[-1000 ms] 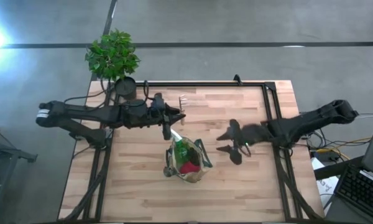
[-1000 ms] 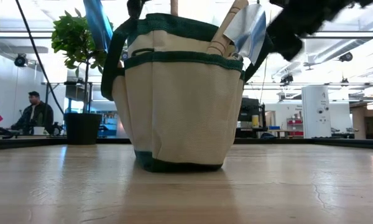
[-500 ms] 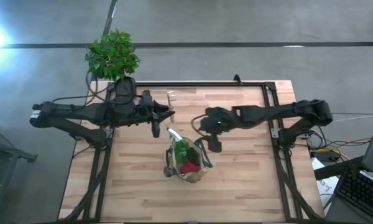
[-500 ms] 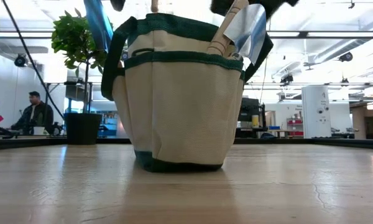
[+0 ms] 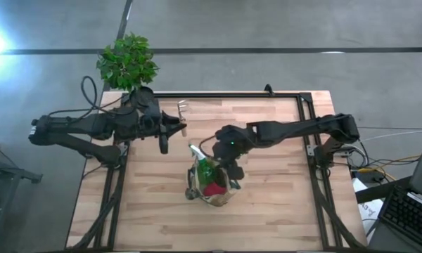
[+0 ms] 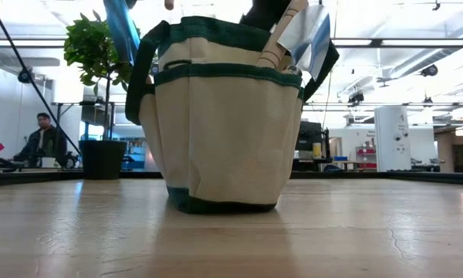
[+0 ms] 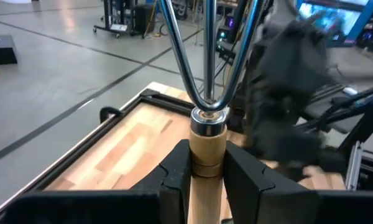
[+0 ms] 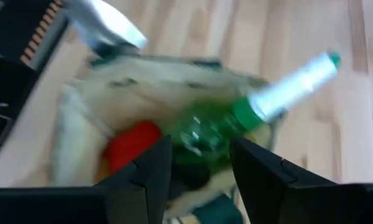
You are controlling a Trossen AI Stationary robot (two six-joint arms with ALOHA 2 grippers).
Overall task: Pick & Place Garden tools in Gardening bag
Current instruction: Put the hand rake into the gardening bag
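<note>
Your left gripper (image 7: 206, 171) is pinching the round wooden handle of the hand rake (image 7: 206, 81), whose chrome tines fan out from a metal collar just past the 2 dark fingers; in the high view that gripper (image 5: 170, 127) sits over the far left part of the table (image 5: 281, 204), near the black plant pot (image 5: 142, 97), with the rake's pale prongs (image 5: 182, 107) pointing toward the far edge. Your right gripper (image 5: 232, 169) hangs directly over the open mouth of the gardening bag (image 5: 212, 186), and in the right wrist view its 2 dark fingers (image 8: 152, 174) stand spread apart with nothing between them. The bag is a soft khaki fabric tote with dark green webbing along its rim and handles, standing upright on the pale wood-plank tabletop near the middle. Inside it you can see a rounded red item (image 8: 132, 142), a glossy green-and-white piece (image 8: 261, 99) whose slim white end juts past the rim, and a flat silvery trowel blade (image 8: 105, 26) at the opposite edge. From table height, a wooden handle (image 6: 282, 35) and that shiny blade (image 6: 310, 38) poke above the bag's (image 6: 228, 131) green rim.
</note>
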